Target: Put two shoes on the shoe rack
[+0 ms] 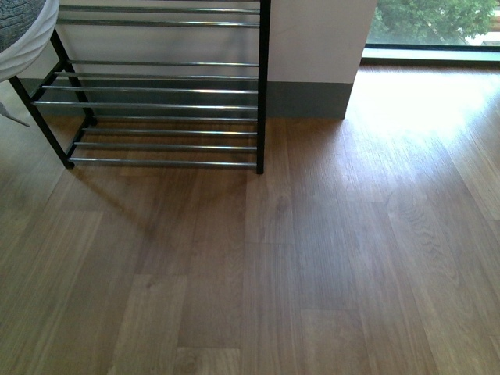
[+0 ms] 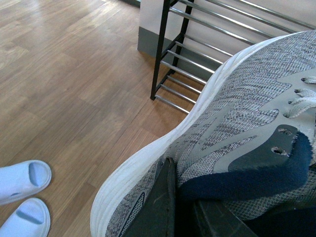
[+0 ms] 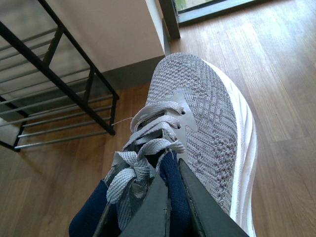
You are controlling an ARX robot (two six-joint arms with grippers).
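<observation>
Each gripper holds a grey knit sneaker with a white sole. In the left wrist view, my left gripper (image 2: 180,192) is shut on the navy collar of one grey sneaker (image 2: 237,123), which hangs tilted above the floor beside the shoe rack (image 2: 197,49). My right gripper (image 3: 170,173) is shut on the navy tongue of the other grey sneaker (image 3: 207,108), toe pointing away, near the rack (image 3: 59,94). The front view shows the rack (image 1: 156,90) at upper left, with a sneaker's sole and toe (image 1: 19,35) in the top left corner. Neither arm shows there.
A pair of light blue slide slippers (image 2: 22,180) (image 2: 27,219) lies on the wooden floor (image 1: 312,258), away from the rack. A white wall with a grey skirting (image 1: 312,98) stands behind the rack. A window (image 1: 433,23) is at far right.
</observation>
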